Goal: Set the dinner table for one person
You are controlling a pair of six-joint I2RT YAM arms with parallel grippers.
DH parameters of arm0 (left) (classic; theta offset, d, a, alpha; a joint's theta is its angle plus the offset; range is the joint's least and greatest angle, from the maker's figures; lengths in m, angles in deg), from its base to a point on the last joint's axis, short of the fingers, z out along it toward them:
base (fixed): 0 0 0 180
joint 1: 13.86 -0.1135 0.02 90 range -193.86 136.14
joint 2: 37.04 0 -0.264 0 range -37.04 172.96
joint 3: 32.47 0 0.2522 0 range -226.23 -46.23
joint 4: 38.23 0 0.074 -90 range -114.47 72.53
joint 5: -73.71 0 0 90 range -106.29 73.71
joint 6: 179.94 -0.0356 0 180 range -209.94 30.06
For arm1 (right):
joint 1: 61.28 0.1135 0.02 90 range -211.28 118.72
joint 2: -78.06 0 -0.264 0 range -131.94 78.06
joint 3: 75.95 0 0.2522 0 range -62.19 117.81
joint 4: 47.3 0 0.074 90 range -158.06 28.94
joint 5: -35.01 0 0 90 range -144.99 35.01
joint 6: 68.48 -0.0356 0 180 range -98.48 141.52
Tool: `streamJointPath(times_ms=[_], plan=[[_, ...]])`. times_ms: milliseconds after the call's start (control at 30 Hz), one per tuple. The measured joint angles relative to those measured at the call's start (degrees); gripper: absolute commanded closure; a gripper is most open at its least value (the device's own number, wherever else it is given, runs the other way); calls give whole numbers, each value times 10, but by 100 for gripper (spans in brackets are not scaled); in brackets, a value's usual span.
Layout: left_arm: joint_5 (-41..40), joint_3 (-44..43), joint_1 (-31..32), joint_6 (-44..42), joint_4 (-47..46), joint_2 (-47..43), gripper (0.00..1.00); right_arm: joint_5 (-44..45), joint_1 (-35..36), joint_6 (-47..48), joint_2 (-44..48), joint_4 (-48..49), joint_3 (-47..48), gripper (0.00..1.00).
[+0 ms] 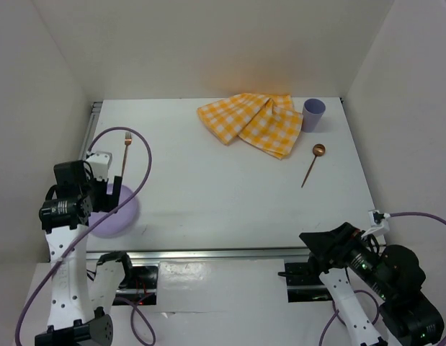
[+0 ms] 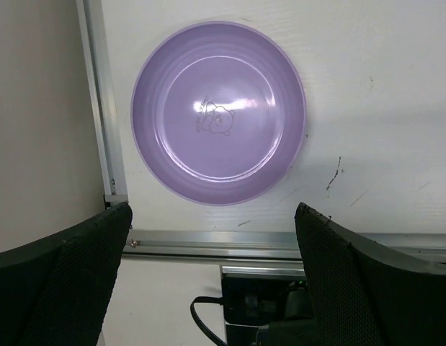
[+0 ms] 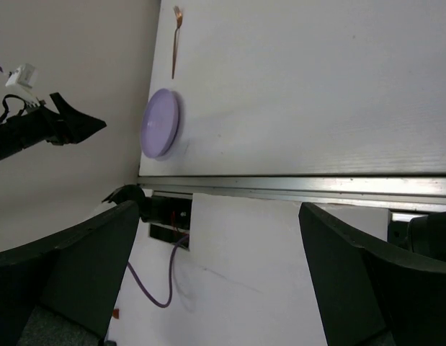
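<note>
The white desk (image 1: 223,187) sits boxed in by plain pale walls (image 1: 230,43) on its left, far and right sides, with a metal rail (image 1: 230,254) along its near edge. A purple plate (image 2: 219,112) lies at its near left corner, a fork (image 1: 125,151) just beyond it, and a checked cloth (image 1: 255,124), purple cup (image 1: 313,114) and spoon (image 1: 311,164) at the far right. My left gripper (image 2: 213,213) hangs above the plate with its jaws spread wide, touching nothing, and my right gripper (image 3: 219,213) is equally wide apart and empty, off the desk's near right edge.
</note>
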Motion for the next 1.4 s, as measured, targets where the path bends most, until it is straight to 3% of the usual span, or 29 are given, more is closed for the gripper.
streamJointPath(times_ms=[233, 367, 533, 733, 967, 1100, 1400], plan=[[-24, -1, 0, 8, 6, -10, 0, -8, 0, 29, -12, -6, 23, 0], [-60, -4, 0, 21, 6, -7, 0, 2, 0, 73, -80, -14, 92, 0], [-70, -26, 0, 32, -5, -12, 0, 49, -4, 182, -297, 9, 220, 0], [-62, -108, 0, 33, -50, 54, 0, 104, -11, 247, -579, 184, 299, 0], [-38, -223, 1, 30, -112, 244, 0, 149, -14, 228, -814, 363, 310, 0], [-35, -261, 5, 30, -125, 323, 0, 167, -14, 213, -952, 418, 381, 0], [-19, -241, 20, 30, -121, 335, 0, 244, -17, 203, -1213, 509, 540, 0]])
